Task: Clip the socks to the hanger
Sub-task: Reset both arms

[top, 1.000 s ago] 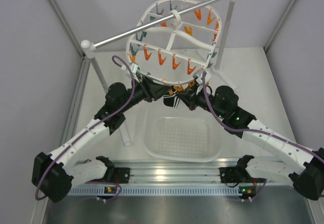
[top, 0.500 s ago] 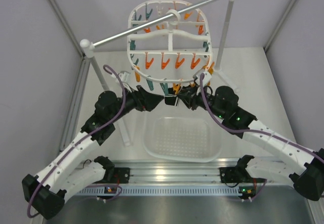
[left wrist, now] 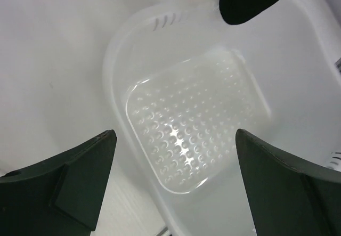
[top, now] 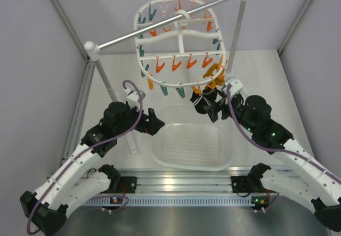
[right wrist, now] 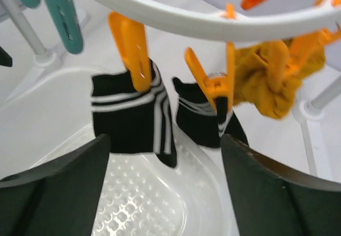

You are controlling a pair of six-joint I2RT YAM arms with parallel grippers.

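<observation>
The white oval hanger (top: 178, 39) hangs from the rod, with orange and teal clothespins under it. In the right wrist view, two black socks with white stripes (right wrist: 130, 121) (right wrist: 205, 119) dangle from orange clothespins (right wrist: 133, 49) on the hanger's rim (right wrist: 213, 25). A mustard sock (right wrist: 272, 81) (top: 214, 75) is bunched at pegs to their right. My right gripper (right wrist: 165, 140) (top: 206, 107) stands open just in front of the black socks and holds nothing. Also open and empty, my left gripper (left wrist: 176, 140) (top: 155, 123) hovers over the basket's left end.
A white perforated basket (top: 160, 161) (left wrist: 114, 71) (right wrist: 149, 204) sits on the table below the hanger. The silver rod (top: 160, 25) spans two white posts (top: 101, 71) (top: 238, 28). An aluminium rail (top: 176, 182) runs along the near edge. Grey walls close in both sides.
Both grippers have opened and drawn back from the hanger. The left arm dropped toward the basket. The hanger has swung round, and the black sock now hangs from its peg.
</observation>
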